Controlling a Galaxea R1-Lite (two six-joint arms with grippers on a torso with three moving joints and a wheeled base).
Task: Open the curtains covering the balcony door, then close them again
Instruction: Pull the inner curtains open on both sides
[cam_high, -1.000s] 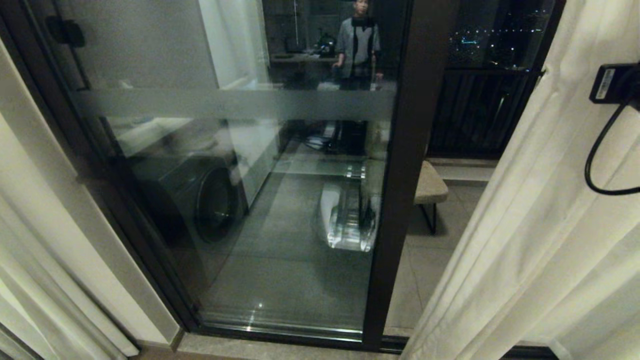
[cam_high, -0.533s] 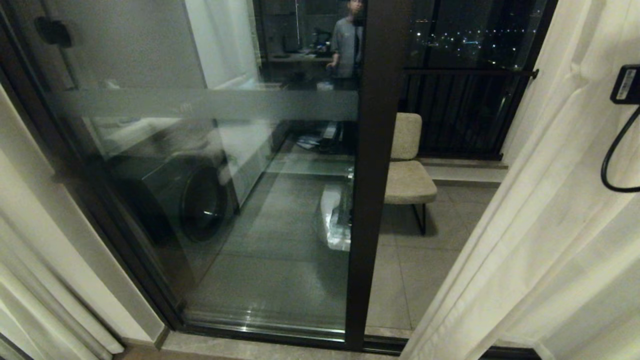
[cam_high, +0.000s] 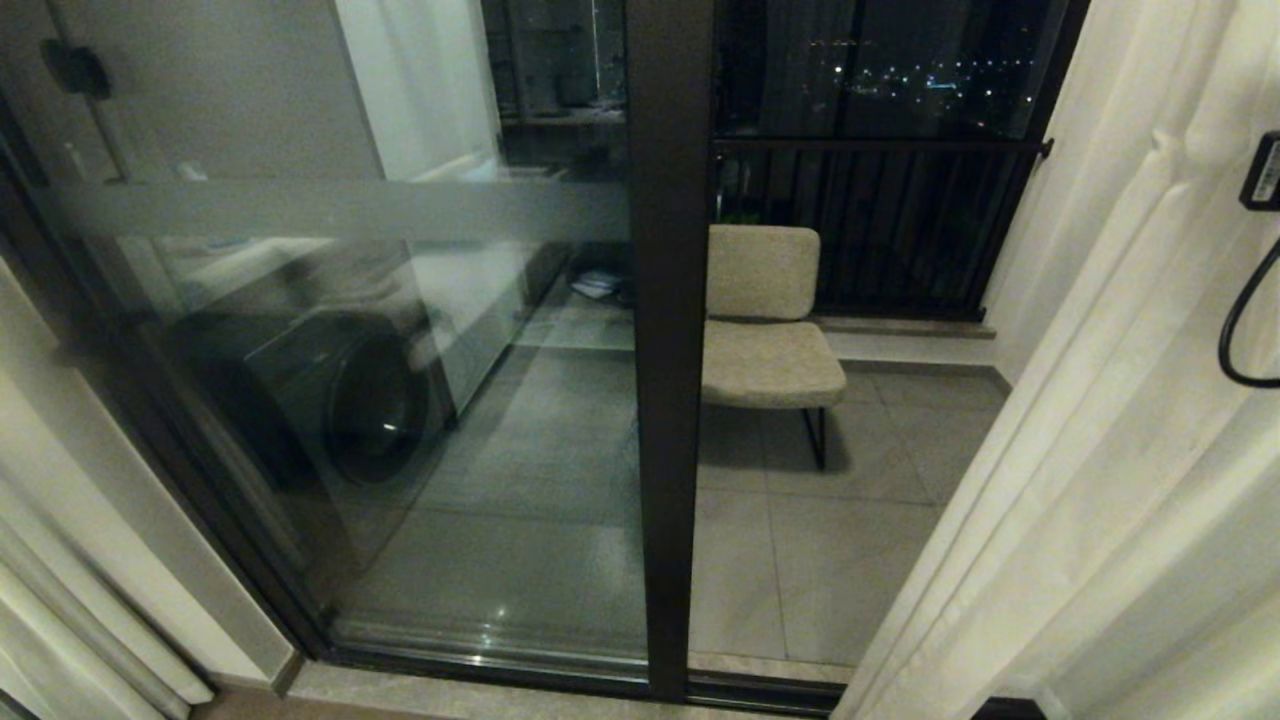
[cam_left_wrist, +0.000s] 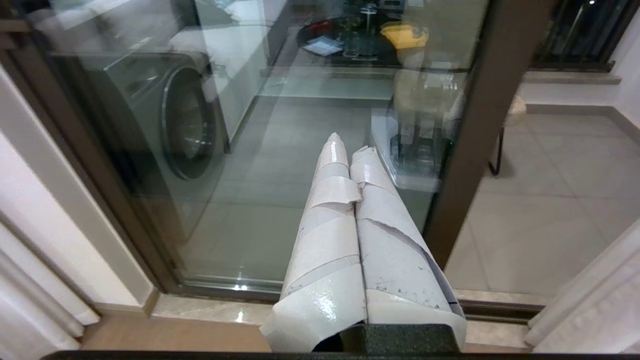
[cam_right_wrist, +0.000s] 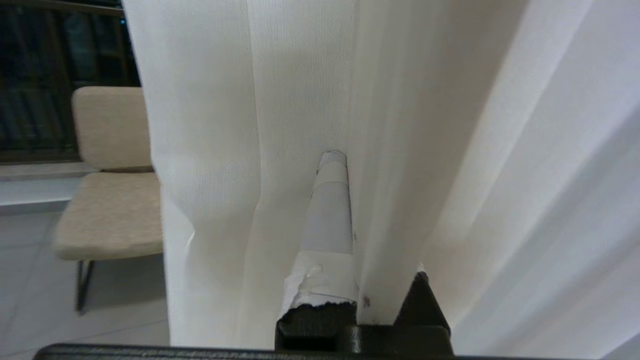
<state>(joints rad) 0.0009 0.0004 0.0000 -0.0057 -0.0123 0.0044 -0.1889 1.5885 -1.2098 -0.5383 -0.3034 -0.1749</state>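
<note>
Cream-white curtains (cam_high: 1120, 420): thick woven panel in vertical folds filling the right of the head view, from top right to the bottom edge; a second bunch of folds (cam_high: 60, 560) hangs at the lower left.
Balcony door (cam_high: 665, 350): uncovered, in the middle of the frame; dark brown-black frame, frosted band (cam_high: 330, 210) across the upper left glass.
Right gripper (cam_right_wrist: 350, 165): clamped on a fold of the curtains, one taped finger (cam_right_wrist: 327, 215) showing, cloth between the jaws.
Left gripper (cam_left_wrist: 347, 150): fingers pressed together, empty, pointing at the door glass.
Chair (cam_high: 765, 330): beige, through the open doorway, right of the centre post.
Washing machine (cam_high: 340, 400): dark, middle left.
Railing (cam_high: 880, 220): black, upper right, city lights above.
</note>
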